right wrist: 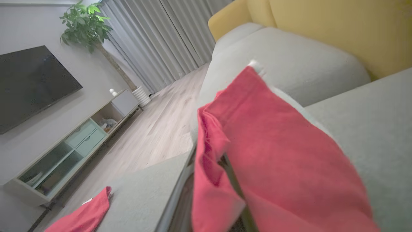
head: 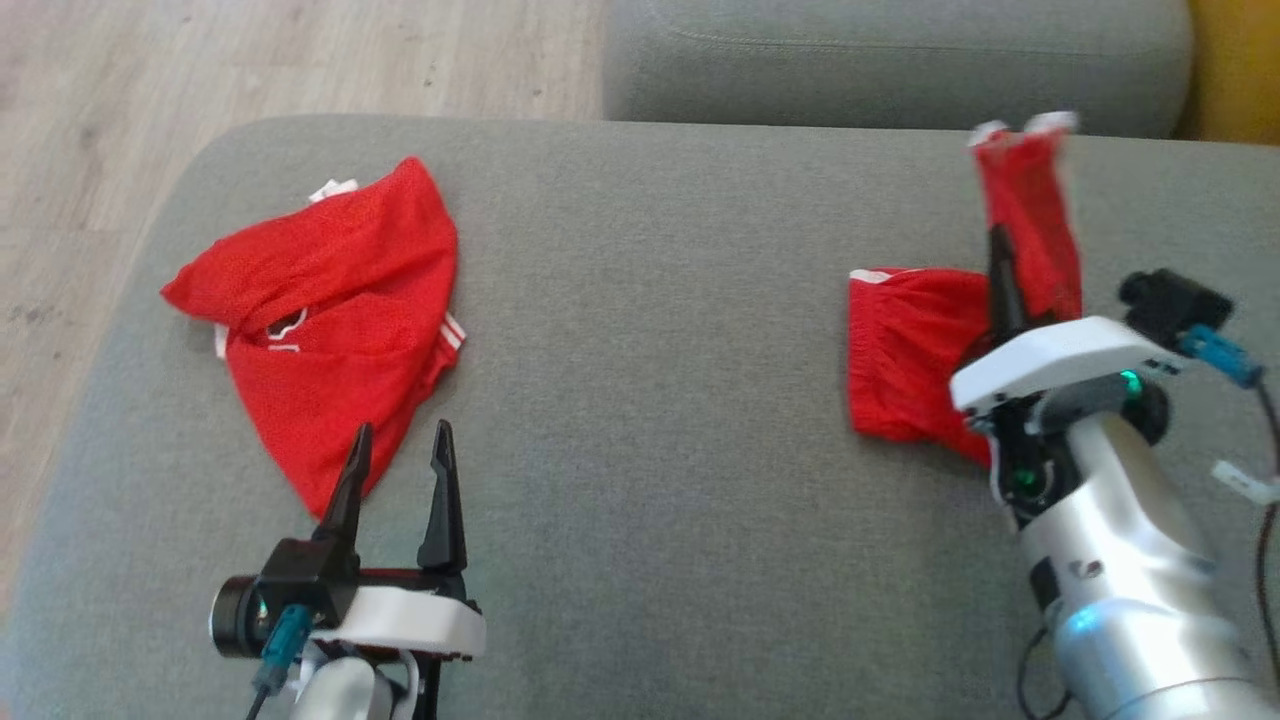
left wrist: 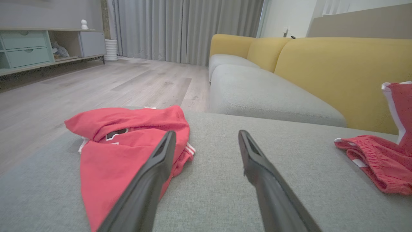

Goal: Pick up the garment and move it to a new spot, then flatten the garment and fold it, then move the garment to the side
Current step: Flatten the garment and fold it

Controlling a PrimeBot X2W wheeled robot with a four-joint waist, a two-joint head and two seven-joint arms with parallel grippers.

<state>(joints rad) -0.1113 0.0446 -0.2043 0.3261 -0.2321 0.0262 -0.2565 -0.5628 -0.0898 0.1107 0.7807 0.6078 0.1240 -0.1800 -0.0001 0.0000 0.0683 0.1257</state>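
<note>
The garment (head: pixel 915 350), red shorts with white trim, lies at the right of the grey cushion (head: pixel 650 330). My right gripper (head: pixel 1000 265) is shut on one part of it, and that fold (head: pixel 1030 200) stands lifted above the rest. In the right wrist view the red cloth (right wrist: pixel 276 154) drapes over my right gripper (right wrist: pixel 233 183) and hides most of its fingers. The left wrist view shows the shorts (left wrist: pixel 376 164) at the far right. My left gripper (head: pixel 402 432) is open with nothing in it, its tips (left wrist: pixel 206 133) at the near corner of a second, crumpled red jersey (head: pixel 330 320) (left wrist: pixel 122 145).
A grey sofa seat (head: pixel 900 60) with a yellow backrest (left wrist: pixel 338 71) stands just beyond the cushion. Wooden floor (head: pixel 250 60) lies off the cushion's left and far-left edges. A low cabinet (left wrist: pixel 29 48) and grey curtains (left wrist: pixel 180 29) stand far back.
</note>
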